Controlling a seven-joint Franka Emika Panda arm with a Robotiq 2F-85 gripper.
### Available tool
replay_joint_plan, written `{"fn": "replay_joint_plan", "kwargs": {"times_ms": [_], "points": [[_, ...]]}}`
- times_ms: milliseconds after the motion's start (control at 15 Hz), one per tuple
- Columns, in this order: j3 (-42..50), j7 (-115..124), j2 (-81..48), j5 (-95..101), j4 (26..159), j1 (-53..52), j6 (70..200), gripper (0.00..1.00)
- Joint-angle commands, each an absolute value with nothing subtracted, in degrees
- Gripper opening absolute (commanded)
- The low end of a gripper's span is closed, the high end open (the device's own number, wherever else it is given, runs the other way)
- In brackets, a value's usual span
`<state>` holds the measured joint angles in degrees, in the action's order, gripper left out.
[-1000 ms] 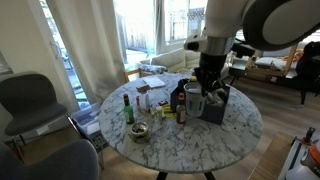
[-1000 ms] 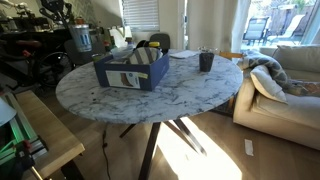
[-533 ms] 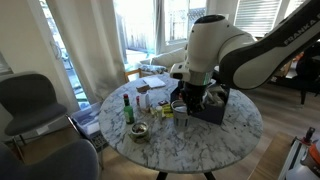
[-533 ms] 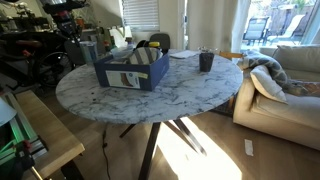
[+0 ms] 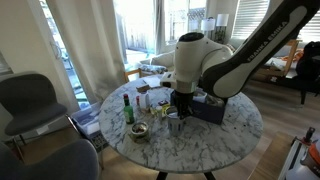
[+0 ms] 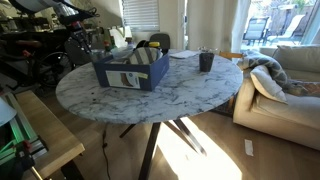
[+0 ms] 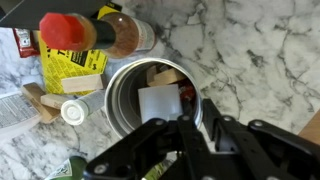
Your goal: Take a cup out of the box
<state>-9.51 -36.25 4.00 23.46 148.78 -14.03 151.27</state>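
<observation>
The pale grey cup point(image 7: 128, 100) fills the middle of the wrist view, seen from above, with something white and red inside it. My gripper point(image 7: 192, 118) is opening at its right rim, one finger inside and one outside. In an exterior view the gripper point(image 5: 178, 110) is letting go of the cup point(image 5: 175, 122) on the marble table, just left of the dark blue-grey box point(image 5: 212, 110) and outside it. The box also shows in an exterior view point(image 6: 130, 72), open-topped with items inside. The cup's base stands on the table.
A red-capped spice bottle point(image 7: 95, 32), a yellow packet point(image 7: 72, 68) and a white cap point(image 7: 72, 112) lie close to the cup. A green bottle point(image 5: 127, 108) and a small bowl point(image 5: 140, 131) stand further left. A dark cup point(image 6: 205, 62) stands at the far table edge.
The arm has swung left and come down, lowering the cup from the air beside the box to the table beside the bottles.
</observation>
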Motion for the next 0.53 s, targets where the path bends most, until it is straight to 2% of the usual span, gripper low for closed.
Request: {"fn": "replay_joint_plan", "kwargs": {"times_ms": [0, 333, 467], "points": [[-10.3, -35.7, 0.1, 24.5, 146.0, -13.1, 149.7, 0.52], [-10.7, -47.4, 8.5, 13.4, 147.9, -14.0, 149.5, 0.9], [-9.0, -55.3, 13.1, 4.8, 148.8, -15.1, 150.0, 0.99]]}}
